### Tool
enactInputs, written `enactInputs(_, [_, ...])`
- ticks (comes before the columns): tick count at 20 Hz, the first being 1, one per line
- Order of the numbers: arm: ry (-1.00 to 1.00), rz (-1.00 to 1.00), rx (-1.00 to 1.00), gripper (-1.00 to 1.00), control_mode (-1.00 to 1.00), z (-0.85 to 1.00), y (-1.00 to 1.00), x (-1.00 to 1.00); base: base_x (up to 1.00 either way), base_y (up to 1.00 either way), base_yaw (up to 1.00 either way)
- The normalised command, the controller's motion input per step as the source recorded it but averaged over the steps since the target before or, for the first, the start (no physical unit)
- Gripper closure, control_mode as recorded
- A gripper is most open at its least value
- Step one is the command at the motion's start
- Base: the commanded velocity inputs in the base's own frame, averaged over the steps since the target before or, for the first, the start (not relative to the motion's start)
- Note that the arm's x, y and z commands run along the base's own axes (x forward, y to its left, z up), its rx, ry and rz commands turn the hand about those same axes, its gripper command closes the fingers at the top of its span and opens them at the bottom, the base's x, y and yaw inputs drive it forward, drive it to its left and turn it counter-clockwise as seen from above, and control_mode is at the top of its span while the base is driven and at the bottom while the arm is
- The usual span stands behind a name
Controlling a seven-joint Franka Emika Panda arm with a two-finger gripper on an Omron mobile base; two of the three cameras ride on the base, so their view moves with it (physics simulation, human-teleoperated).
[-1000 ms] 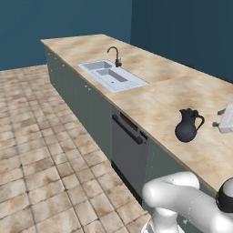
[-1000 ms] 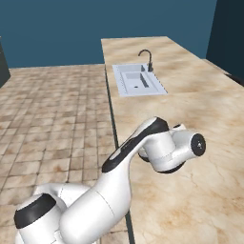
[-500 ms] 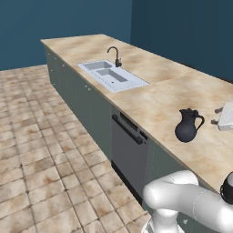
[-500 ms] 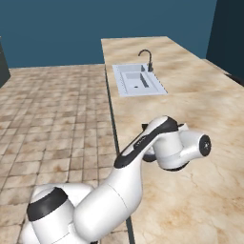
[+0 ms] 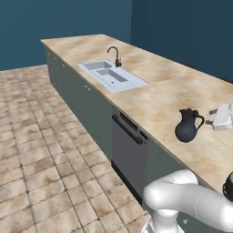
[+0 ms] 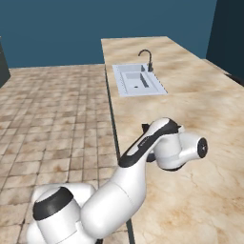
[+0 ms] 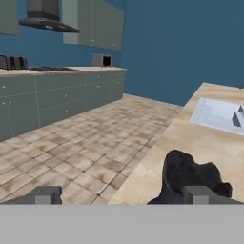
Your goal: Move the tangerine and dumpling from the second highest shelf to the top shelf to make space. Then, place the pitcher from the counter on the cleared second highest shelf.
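Inset grey sink (image 5: 113, 77) set into the bench near its front edge, toward the far end; dark curved tap (image 5: 115, 55) upright at the sink's back rim. Small white object (image 5: 224, 116) over the bench is my own gripper. Grey dishwasher front (image 5: 129, 155) with dark bar handle under the bench's front edge. Tiled brown floor (image 5: 36, 145) beside the cabinets. In the hand view: far run of grey-green cabinets (image 7: 57, 95), dark range hood (image 7: 45, 19) above, microwave (image 7: 102, 60) at its end.

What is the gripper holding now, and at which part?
Nothing. The gripper is open, its fingertips wide apart and empty. The pitcher stands on the counter just ahead, ungrasped.
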Motion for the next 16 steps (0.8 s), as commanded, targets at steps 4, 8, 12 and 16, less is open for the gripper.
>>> enactInputs(4, [-0.02, -0.01, 0.03, -1.0, -1.0, -0.05, 0.02, 0.2, 0.0, 0.0, 0.0])
enactInputs(8, [-0.04, -0.05, 0.0, -1.0, -1.0, -0.01, -0.02, 0.15, 0.0, 0.0, 0.0])
enactInputs(12, [-0.01, -0.04, 0.0, -1.0, -1.0, -0.01, -0.08, 0.14, 0.0, 0.0, 0.0])
enactInputs(16, [0.0, -0.01, 0.0, -1.0, -1.0, -0.06, -0.17, 0.04, 0.0, 0.0, 0.0])
